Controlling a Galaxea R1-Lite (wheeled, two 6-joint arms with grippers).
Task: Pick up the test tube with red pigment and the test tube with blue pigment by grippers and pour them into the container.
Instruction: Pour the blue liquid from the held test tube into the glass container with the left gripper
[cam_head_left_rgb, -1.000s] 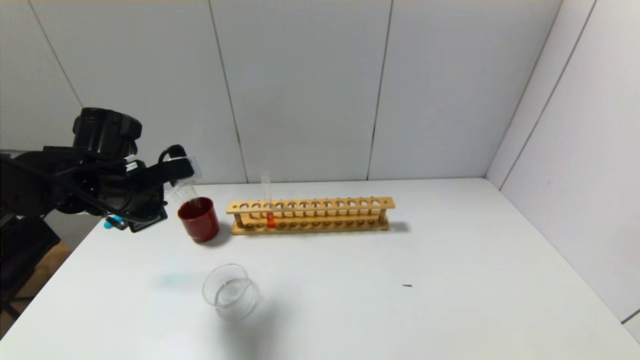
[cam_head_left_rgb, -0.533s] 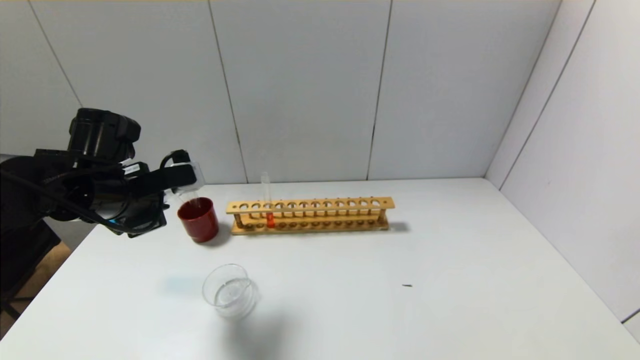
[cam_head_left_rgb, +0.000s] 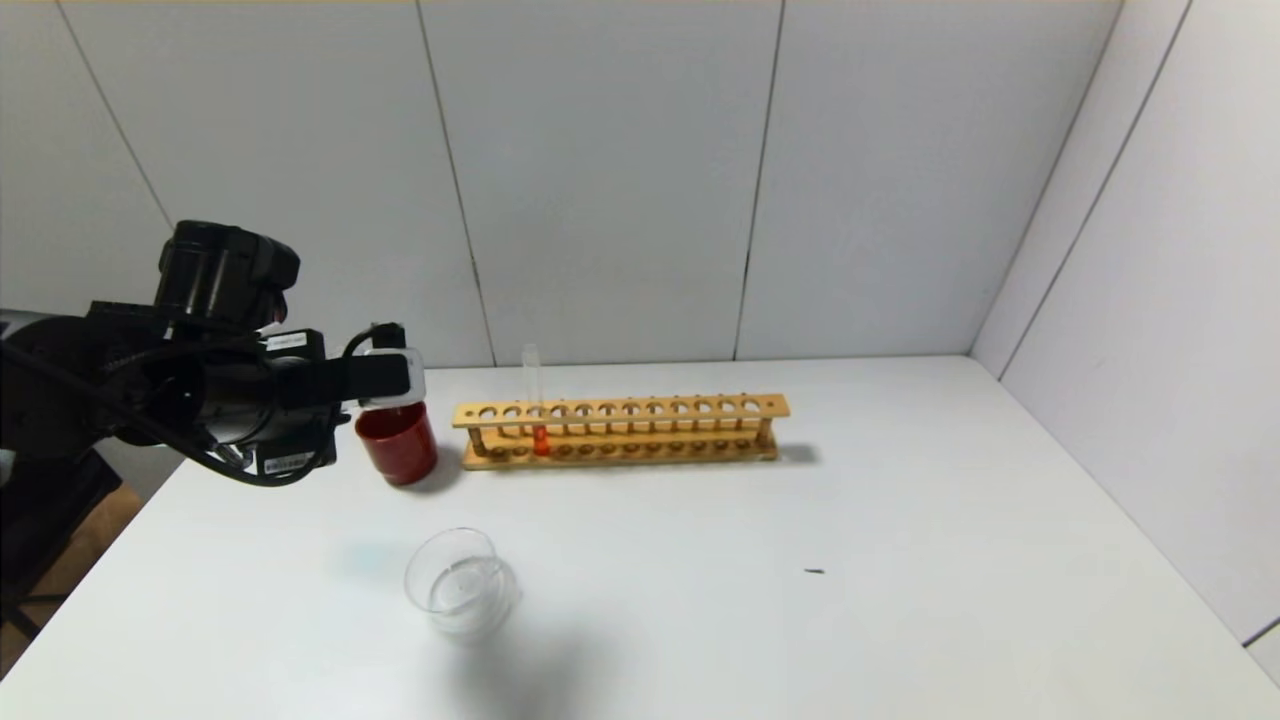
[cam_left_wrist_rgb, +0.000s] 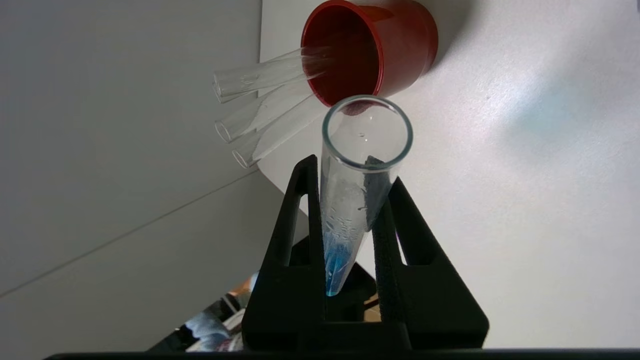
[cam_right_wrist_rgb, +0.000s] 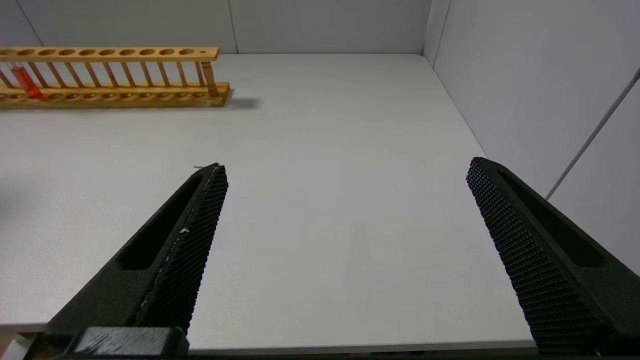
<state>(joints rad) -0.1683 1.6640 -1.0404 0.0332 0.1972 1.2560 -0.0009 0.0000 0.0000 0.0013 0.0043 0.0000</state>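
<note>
My left gripper (cam_left_wrist_rgb: 350, 200) clamps test tube with blue pigment (cam_left_wrist_rgb: 357, 190), mouth facing up near red cup (cam_left_wrist_rgb: 372, 50); I'd lower it in slowly. Right gripper (cam_right_wrist_rgb: 345, 225) agape, idle.

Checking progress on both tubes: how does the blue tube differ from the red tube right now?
The blue tube is clamped in the left gripper, lifted near the red cup; the red tube stands upright in the wooden rack, untouched. The blue tube holds teal-blue liquid, the red tube orange-red. Both are clear glass with only a little liquid at the bottom.
</note>
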